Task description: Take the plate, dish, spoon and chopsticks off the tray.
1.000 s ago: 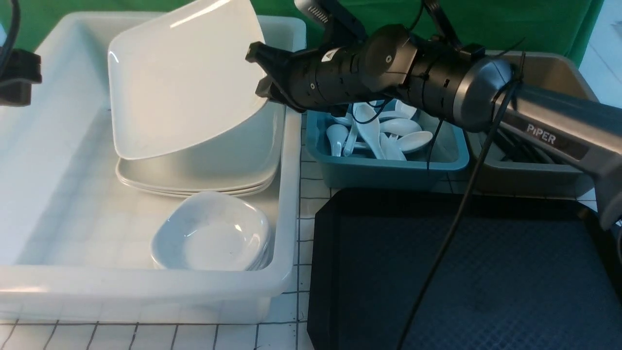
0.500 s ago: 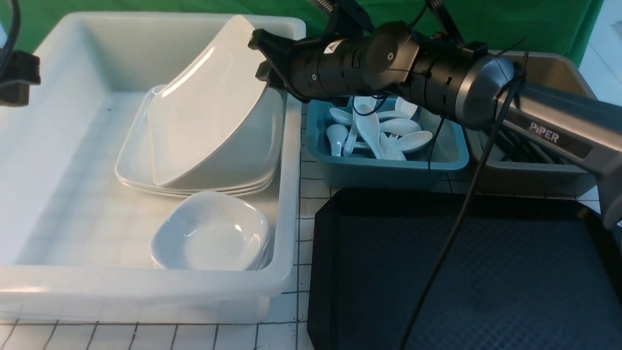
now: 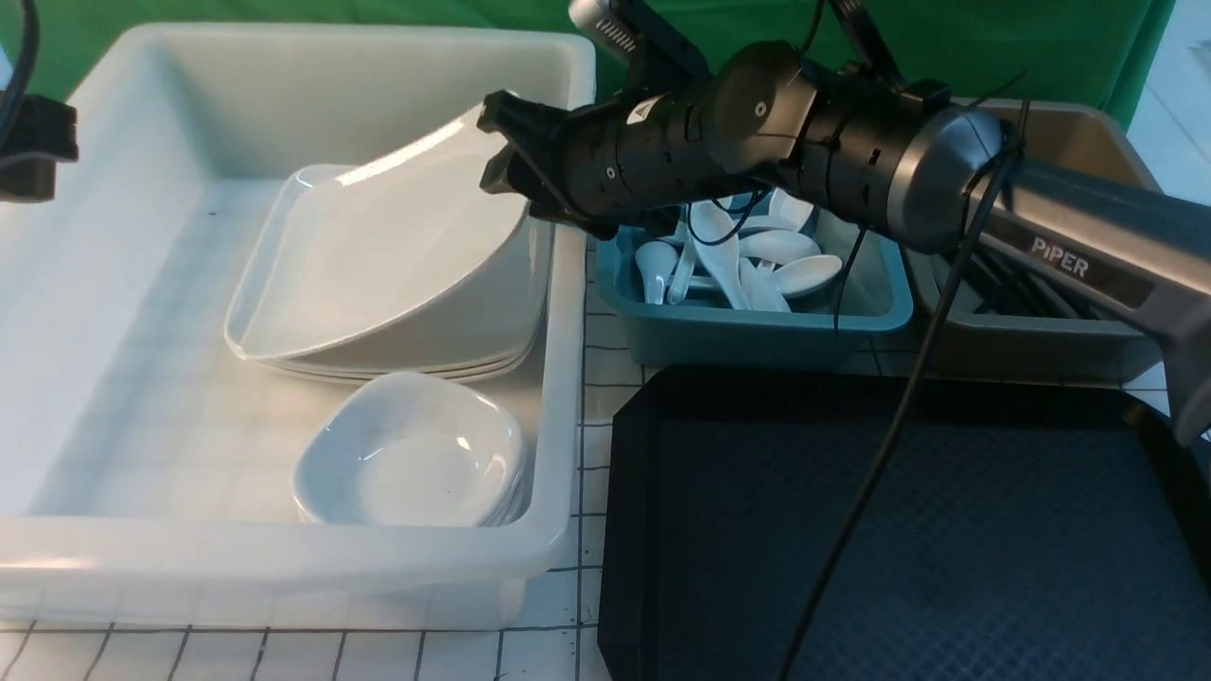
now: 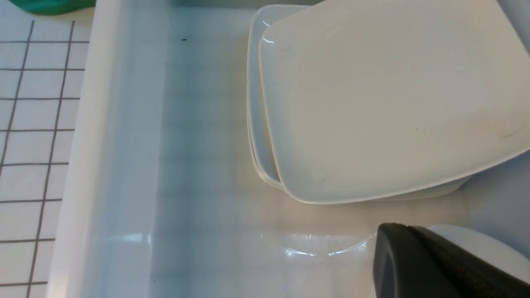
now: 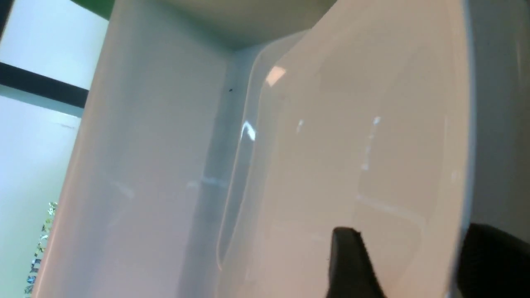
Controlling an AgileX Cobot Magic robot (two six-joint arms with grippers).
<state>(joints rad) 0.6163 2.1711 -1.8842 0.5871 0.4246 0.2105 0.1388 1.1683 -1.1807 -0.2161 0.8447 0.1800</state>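
Left of frame: white tub (image 3: 568, 397). It holds one stack of square plates (image 3: 378, 364) with three rims countable, and the plate (image 3: 378, 255) tilted on top, right edge raised. Small bowls (image 3: 416, 463) nested in front, count unclear.
Centre: blue bin (image 3: 757, 336) with spoons (image 3: 757, 255), too heaped to count.
Upper right: brown bin (image 3: 1041, 350) with chopsticks (image 3: 1003, 288), uncountable.
Lower right: tray (image 3: 993, 549).
Right claw (image 3: 500, 140): spread apart around the plate's raised edge.
Left claw (image 4: 397, 248): one finger visible, shut, empty.

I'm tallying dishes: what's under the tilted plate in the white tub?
A stack of similar white plates; only their rims show. The plate leans on them, one side raised, hiding their middles, so the count is unclear.
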